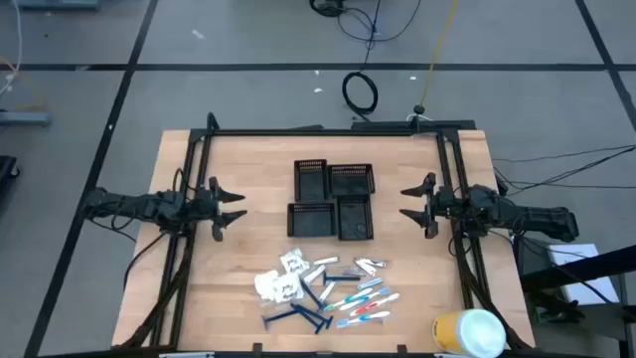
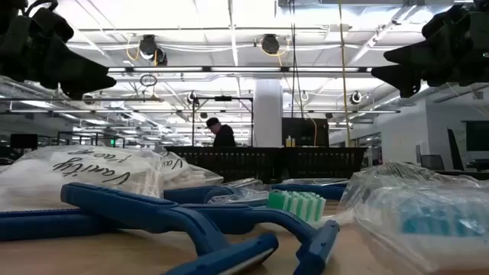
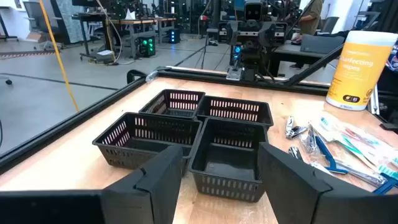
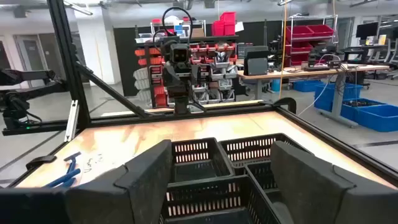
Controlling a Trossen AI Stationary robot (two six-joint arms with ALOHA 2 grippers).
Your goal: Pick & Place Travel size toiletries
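The toiletries lie in a loose pile point(image 1: 323, 290) on the near part of the table: blue razors point(image 1: 298, 316), slim toothbrushes point(image 1: 366, 303), white crinkly packets point(image 1: 278, 281) and small silvery pieces point(image 1: 370, 265). The low view shows a razor point(image 2: 176, 218) and a packet point(image 2: 80, 177) close up. My left gripper point(image 1: 235, 207) hovers open at the table's left side, pointing toward the trays. My right gripper point(image 1: 410, 202) hovers open at the right side, facing the trays too. Neither holds anything.
Four black mesh trays point(image 1: 333, 199) sit in a square at the table's middle, between the two grippers. A large yellow-and-white cylinder point(image 1: 469, 331) stands at the near right corner. A black frame rail point(image 1: 318, 132) runs round the table. A person point(image 2: 221, 134) stands far behind.
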